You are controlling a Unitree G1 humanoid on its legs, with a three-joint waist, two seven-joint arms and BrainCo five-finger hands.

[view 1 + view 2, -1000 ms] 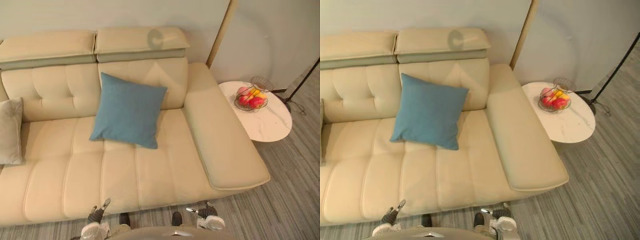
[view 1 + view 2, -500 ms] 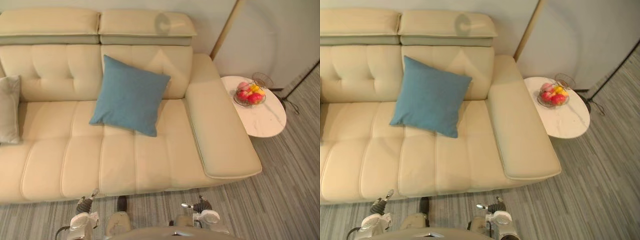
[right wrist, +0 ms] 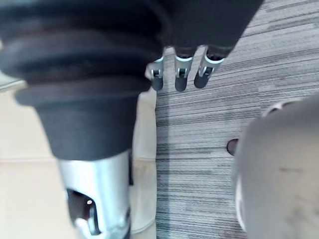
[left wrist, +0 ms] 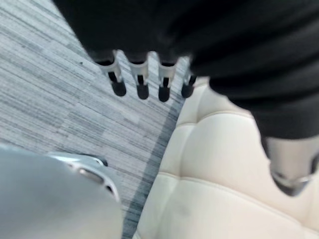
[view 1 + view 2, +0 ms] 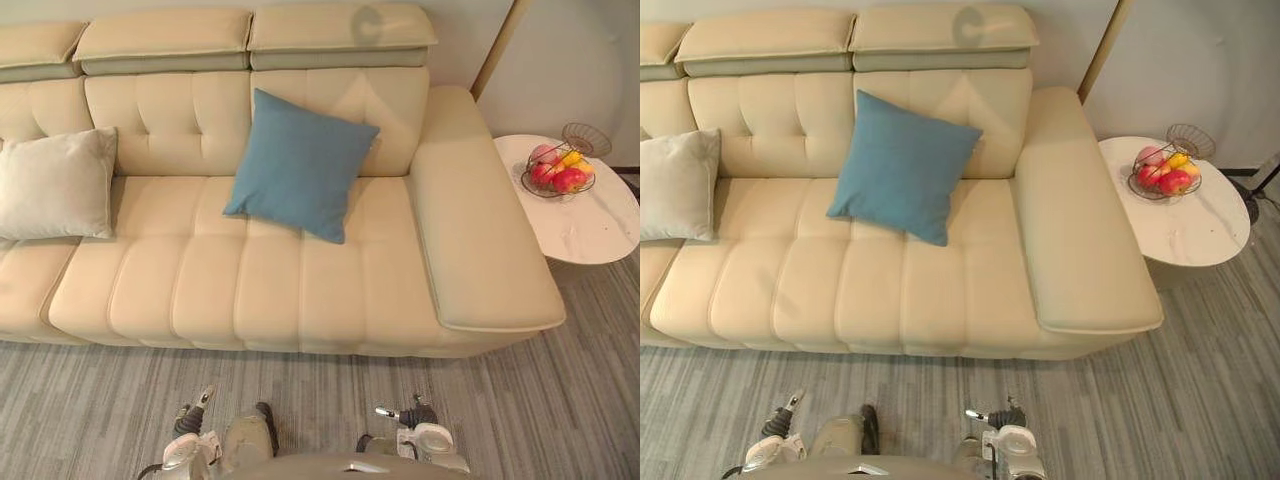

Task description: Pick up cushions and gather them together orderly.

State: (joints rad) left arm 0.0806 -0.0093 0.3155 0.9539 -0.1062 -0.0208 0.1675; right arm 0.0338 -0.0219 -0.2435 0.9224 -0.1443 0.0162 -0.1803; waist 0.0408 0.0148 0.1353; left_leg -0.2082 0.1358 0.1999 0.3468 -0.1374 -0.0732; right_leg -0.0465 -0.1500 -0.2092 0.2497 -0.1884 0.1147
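A cream sofa (image 5: 250, 290) is standing against the wall on a grey striped floor (image 5: 80, 400), seen from above. The blue cushion (image 5: 300, 165) is leaning upright against the backrest to the right of the sofa's middle, its lower corner resting on the seat. The pale grey cushion (image 5: 55, 185) is leaning against the backrest towards the sofa's left end, well apart from the blue one, with bare seat lying between them. Beside the sofa's right armrest a round white side table (image 5: 590, 225) is carrying a wire basket of fruit (image 5: 557, 175). The left hand (image 5: 188, 428) is hanging low at the lower left of the head views, over the floor in front of the sofa and apart from both cushions; in its wrist view its fingers (image 4: 142, 84) are pointing straight and uncurled, spread side by side above the floor, with the sofa's front edge showing just past them. The right hand (image 5: 410, 415) is hanging low at the lower right, likewise over the floor; in its wrist view its fingers (image 3: 179, 74) are extending straight and relaxed above the striped floor, beside a cream edge of the sofa.
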